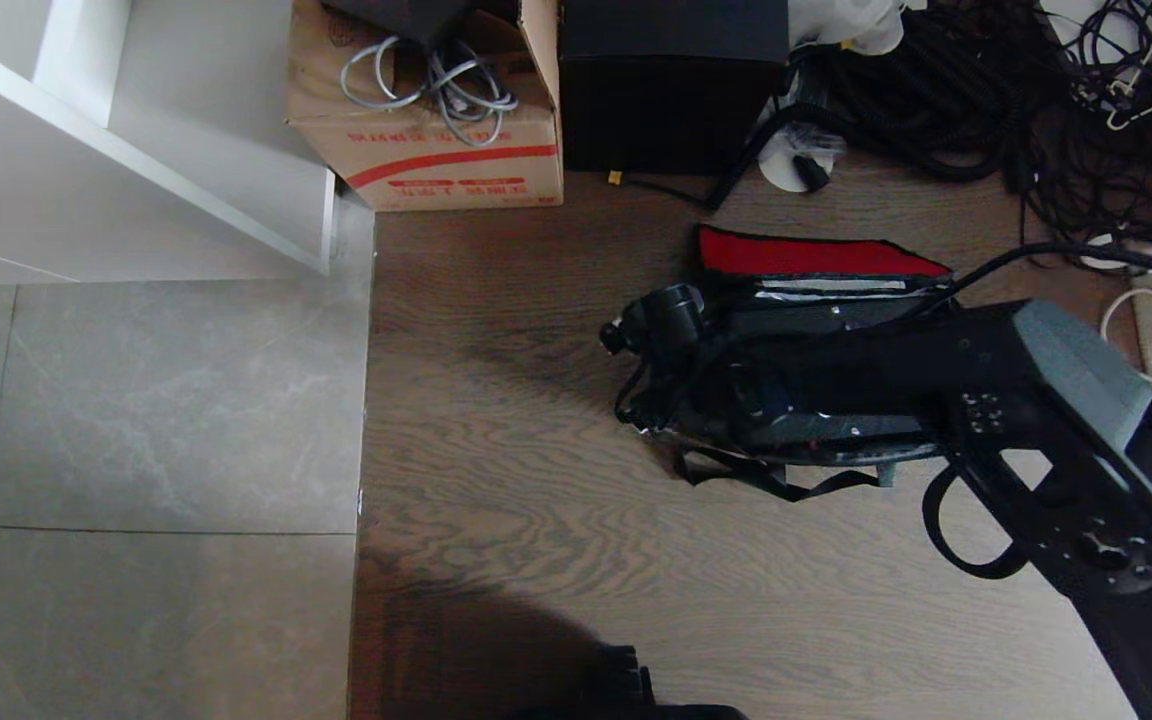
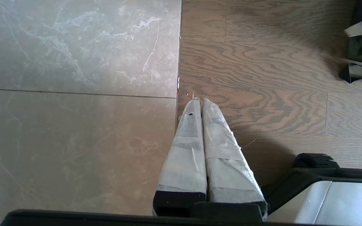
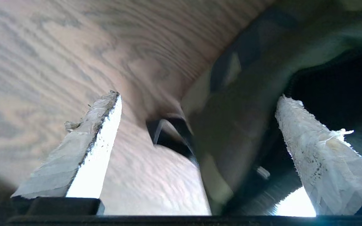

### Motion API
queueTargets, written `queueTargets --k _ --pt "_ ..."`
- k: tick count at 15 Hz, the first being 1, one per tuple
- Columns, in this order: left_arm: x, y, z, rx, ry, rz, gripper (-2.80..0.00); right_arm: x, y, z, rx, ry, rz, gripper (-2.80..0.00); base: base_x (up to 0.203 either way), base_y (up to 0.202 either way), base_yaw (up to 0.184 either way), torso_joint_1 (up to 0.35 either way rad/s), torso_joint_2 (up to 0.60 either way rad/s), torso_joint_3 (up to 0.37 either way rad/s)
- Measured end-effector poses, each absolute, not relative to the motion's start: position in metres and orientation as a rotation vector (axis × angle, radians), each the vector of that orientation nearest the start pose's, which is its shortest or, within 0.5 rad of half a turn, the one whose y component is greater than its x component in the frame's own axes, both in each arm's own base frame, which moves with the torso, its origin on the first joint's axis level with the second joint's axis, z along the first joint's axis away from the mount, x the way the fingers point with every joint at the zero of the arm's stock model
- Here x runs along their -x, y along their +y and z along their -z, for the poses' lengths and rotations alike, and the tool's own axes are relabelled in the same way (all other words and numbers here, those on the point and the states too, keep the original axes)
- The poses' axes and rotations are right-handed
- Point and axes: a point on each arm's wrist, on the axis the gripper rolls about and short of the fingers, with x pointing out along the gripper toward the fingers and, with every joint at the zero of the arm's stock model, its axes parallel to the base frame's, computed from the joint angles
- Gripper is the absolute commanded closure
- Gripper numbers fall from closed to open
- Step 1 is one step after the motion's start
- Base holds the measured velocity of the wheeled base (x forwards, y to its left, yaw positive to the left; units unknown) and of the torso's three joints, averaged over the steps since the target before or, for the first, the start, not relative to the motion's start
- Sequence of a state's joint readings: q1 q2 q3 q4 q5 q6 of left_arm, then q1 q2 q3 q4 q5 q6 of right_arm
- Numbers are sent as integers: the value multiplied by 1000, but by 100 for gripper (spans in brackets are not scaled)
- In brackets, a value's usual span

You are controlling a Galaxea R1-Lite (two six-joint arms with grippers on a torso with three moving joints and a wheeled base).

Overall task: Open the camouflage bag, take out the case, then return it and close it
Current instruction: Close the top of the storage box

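Observation:
The camouflage bag [image 1: 736,455] lies on the wood floor right of centre. Its flap is thrown back, showing the red inner panel [image 1: 816,255] and a strip of grey lining [image 1: 831,285]. My right arm [image 1: 936,370] reaches across the bag's middle and hides the case. In the right wrist view my right gripper [image 3: 199,96] is open wide, astride the bag's camouflage side wall [image 3: 247,103]. One finger [image 3: 86,144] is over the floor, the other [image 3: 313,150] over the dark inside. My left gripper [image 2: 199,99] is parked, shut and empty, over the seam between tile and wood.
A cardboard box [image 1: 436,150] with grey cable and a tall black box [image 1: 671,85] stand at the back. Tangled black cables [image 1: 1036,90] fill the back right. Black bag straps [image 1: 786,480] trail on the floor. Grey tile [image 1: 136,420] lies to the left, below a white shelf unit [image 1: 116,130].

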State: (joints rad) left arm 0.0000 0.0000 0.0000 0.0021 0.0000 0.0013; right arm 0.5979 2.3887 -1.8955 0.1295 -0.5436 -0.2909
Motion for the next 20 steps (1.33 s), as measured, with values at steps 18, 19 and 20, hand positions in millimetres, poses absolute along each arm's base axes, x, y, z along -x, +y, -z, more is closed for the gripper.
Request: queueTargets --k 18,19,20 --pt "23 0 -75 -2 2 0 0 -445 263 -104 672 406 -10 -280 0 0 0 0 0 0" --pt "23 0 -75 -2 2 0 0 -446 264 -98 679 416 -13 -280 0 0 0 0 0 0" --pt "23 0 -75 -2 2 0 0 -447 264 -91 685 435 -24 -280 0 0 0 0 0 0"
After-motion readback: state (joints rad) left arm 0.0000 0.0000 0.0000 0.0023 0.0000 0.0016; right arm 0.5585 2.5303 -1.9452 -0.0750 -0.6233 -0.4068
